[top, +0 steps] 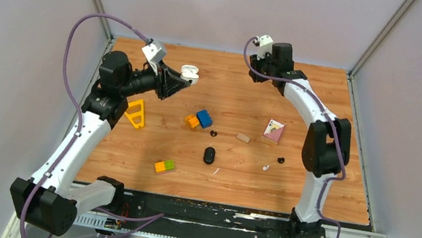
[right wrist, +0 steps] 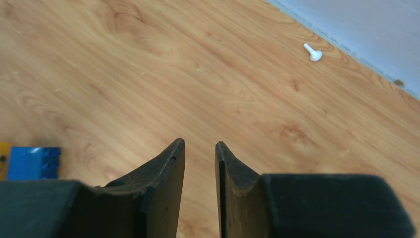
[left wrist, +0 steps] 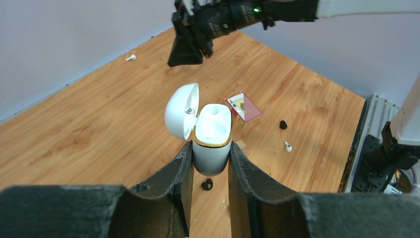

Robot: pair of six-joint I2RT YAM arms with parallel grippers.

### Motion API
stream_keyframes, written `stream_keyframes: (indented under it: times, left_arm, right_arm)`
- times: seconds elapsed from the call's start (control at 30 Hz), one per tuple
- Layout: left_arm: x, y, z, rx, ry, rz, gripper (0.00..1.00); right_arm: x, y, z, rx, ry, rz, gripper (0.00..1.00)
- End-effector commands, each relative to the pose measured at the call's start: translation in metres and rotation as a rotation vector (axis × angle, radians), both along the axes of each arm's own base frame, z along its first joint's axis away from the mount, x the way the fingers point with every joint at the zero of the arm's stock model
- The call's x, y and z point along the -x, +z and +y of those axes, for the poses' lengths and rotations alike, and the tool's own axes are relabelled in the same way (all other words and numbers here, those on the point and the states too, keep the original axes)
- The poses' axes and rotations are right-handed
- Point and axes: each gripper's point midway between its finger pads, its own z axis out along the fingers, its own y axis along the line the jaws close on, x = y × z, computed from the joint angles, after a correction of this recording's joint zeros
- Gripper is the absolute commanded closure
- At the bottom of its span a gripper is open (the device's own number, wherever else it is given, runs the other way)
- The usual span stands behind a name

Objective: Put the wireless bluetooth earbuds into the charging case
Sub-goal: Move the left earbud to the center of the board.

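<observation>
Presently the left fingers [left wrist: 210,148] are pinching the white charging case [left wrist: 212,130] by its lower body and holding it in the air over the far-left part of the counter [top: 311,191]; the case is standing upright in that grip, its lid [left wrist: 181,111] is hanging open to one side, and the wells inside are showing bare white. The right fingers [right wrist: 200,146] are hovering over the middle of the far edge; only a slim gap is showing between them, and they are gripping nothing. One white earbud [right wrist: 312,52] is lying on the wood right by the far edge, close under the wall; the other white earbud [top: 265,166] is lying toward the near-right part of the counter, with one black earbud [top: 280,160] resting just beside it on the right-edge side; the other black earbud [top: 213,133] is sitting around the middle of the counter, just to the far side of a black oval case [top: 209,155]. A blue block [top: 204,118] and an orange block [top: 192,121] are touching each other near that middle earbud; a wooden block [top: 243,138] and a pink card box [top: 273,130] are lying toward the right edge; a yellow triangular piece [top: 137,113] is resting by the left edge, and a yellow-green block [top: 164,166] is sitting nearer the near edge.
</observation>
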Motion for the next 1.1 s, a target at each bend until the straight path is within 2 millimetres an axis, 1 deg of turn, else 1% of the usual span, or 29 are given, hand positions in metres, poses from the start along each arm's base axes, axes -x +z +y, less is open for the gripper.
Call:
stream_keyframes:
  times: [0.0, 0.07, 0.1, 0.2, 0.23, 0.27, 0.3, 0.4, 0.5, 0.6, 0.7, 0.87, 0.93, 1.07]
  left_arm:
    - [0.009, 0.024, 0.003, -0.057, -0.028, -0.108, 1.0]
    - [0.009, 0.02, 0.005, -0.08, -0.027, -0.105, 1.0]
    - [0.009, 0.018, 0.006, -0.09, -0.024, -0.1, 1.0]
    - [0.008, 0.008, 0.008, -0.126, -0.022, -0.083, 1.0]
    - [0.008, 0.005, 0.009, -0.141, -0.023, -0.085, 1.0]
    - [0.008, 0.0, 0.009, -0.155, -0.028, -0.077, 1.0]
    - [0.008, -0.004, 0.009, -0.171, -0.034, -0.073, 1.0]
    - [0.006, -0.015, 0.012, -0.218, -0.039, -0.068, 1.0]
    - [0.003, -0.025, 0.014, -0.251, -0.04, -0.05, 1.0]
    - [0.001, -0.034, 0.014, -0.27, -0.047, -0.015, 1.0]
    - [-0.001, -0.037, 0.015, -0.29, -0.053, 0.004, 1.0]
    - [-0.007, -0.041, 0.018, -0.328, -0.042, 0.022, 1.0]
    - [-0.008, -0.043, 0.022, -0.359, -0.031, 0.028, 1.0]
    - [-0.012, -0.041, 0.027, -0.405, -0.019, 0.025, 1.0]
  right_arm:
    - [-0.039, -0.015, -0.002, 0.124, 0.09, -0.029, 0.69]
    - [-0.061, -0.033, -0.01, 0.168, 0.071, -0.026, 0.67]
    - [-0.072, -0.038, -0.015, 0.178, 0.056, -0.031, 0.66]
    - [-0.104, -0.055, -0.026, 0.185, 0.001, -0.043, 0.57]
    - [-0.114, -0.065, -0.028, 0.184, -0.014, -0.043, 0.54]
    - [-0.126, -0.063, -0.029, 0.172, -0.033, -0.064, 0.51]
    - [-0.135, -0.067, -0.031, 0.163, -0.052, -0.069, 0.48]
    - [-0.162, -0.073, -0.037, 0.124, -0.117, -0.108, 0.41]
    - [-0.181, -0.077, -0.042, 0.062, -0.17, -0.155, 0.37]
    - [-0.196, -0.081, -0.045, -0.014, -0.234, -0.187, 0.36]
    - [-0.207, -0.084, -0.045, -0.118, -0.282, -0.186, 0.38]
    - [-0.209, -0.096, -0.03, -0.245, -0.284, -0.152, 0.42]
    - [-0.212, -0.095, -0.031, -0.296, -0.306, -0.144, 0.44]
    - [-0.214, -0.101, -0.035, -0.374, -0.343, -0.099, 0.49]
